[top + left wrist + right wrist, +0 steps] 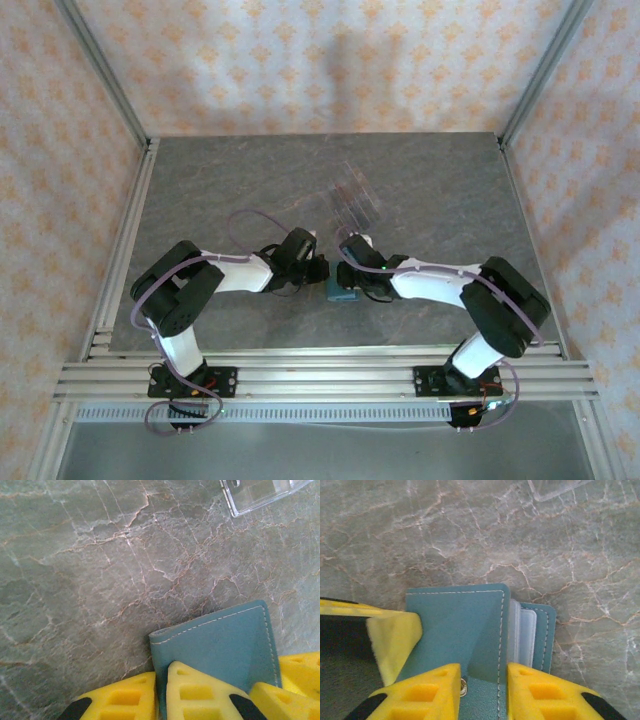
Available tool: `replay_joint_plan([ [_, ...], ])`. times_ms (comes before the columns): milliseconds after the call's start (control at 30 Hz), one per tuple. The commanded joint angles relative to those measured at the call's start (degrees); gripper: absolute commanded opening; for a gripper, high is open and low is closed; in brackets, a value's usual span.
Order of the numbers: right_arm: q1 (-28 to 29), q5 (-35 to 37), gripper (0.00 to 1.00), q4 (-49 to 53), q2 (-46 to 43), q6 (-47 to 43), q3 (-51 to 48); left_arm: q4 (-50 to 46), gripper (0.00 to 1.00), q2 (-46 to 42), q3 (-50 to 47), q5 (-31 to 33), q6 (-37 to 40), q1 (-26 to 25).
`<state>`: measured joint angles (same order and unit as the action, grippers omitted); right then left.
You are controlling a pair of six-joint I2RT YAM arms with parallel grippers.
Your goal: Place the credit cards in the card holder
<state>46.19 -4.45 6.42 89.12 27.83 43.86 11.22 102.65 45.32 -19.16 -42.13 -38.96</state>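
The teal card holder [340, 292] lies on the table between both grippers. In the left wrist view my left gripper [161, 672] is shut on the left edge of the card holder [225, 645]. In the right wrist view my right gripper [482, 670] stands open, its jaws astride the stitched edge of the cover of the card holder [460, 630] and its snap tab. The cover is lifted, baring clear sleeves [522, 630]. Dark red credit cards [350, 192] lie farther back in a clear tray [356, 203].
The left gripper's yellow finger [395, 635] presses the card holder's left side in the right wrist view. A corner of the clear tray [260, 495] shows at the top of the left wrist view. Aluminium rails [320, 375] border the near table edge.
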Motion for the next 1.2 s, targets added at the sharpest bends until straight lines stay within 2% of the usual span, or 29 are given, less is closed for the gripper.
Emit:
replay_joint_plan([
  [0, 1.24, -0.72, 0.23, -0.11, -3.05, -0.67, 0.79, -3.47, 0.12, 9.61, -2.95, -0.34, -1.43, -1.87],
  [433, 2.19, -5.22, 0.09, -2.15, -2.12, -0.42, 2.41, -1.34, 0.13, 8.16, -3.54, -1.61, -4.05, -2.70],
  [567, 2.23, -3.19, 0.00, -0.22, -1.51, -0.42, 3.40, -1.86, 0.13, 7.12, -3.83, -1.37, -4.57, -2.70],
  [633, 2.23, -1.49, 0.00, 1.59, -1.61, -0.59, 3.86, -2.56, 0.14, 4.45, -4.24, -1.02, -4.47, -2.69],
  [967, 3.17, 5.20, 0.00, 8.65, -3.91, -2.03, 5.84, -6.42, 0.30, -2.86, -5.89, -0.53, -4.10, -2.20],
  [1167, 5.19, 5.85, 0.00, 10.23, -3.35, -2.65, 7.85, -8.61, 0.43, -8.64, -9.05, -0.43, -3.93, -0.96],
])
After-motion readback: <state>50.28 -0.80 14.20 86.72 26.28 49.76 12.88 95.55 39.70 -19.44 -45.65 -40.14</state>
